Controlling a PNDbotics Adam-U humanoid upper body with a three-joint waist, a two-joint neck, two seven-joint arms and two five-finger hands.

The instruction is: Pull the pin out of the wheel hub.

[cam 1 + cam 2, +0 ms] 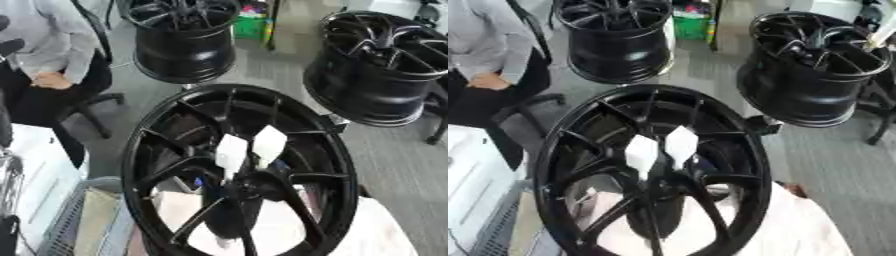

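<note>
A large black spoked wheel hub [144, 150] stands tilted in the foreground, its open face turned up toward me. Two white blocks [232, 151] [269, 142] stick up side by side just above the hub's dark centre [241, 190]. Small blue spots [199, 183] show beside the centre. I cannot make out a pin as such among the spokes. Pale cloth or padding [798, 225] shows through the spokes beneath the wheel. Part of one of my hands appears at the top right edge of the right eye view.
Two more black wheel hubs stand on the grey floor behind, one at the back left [184, 45] and one at the right [376, 70]. A seated person [52, 55] is at the far left. A white cabinet [35, 170] and a wire basket [66, 225] flank the lower left.
</note>
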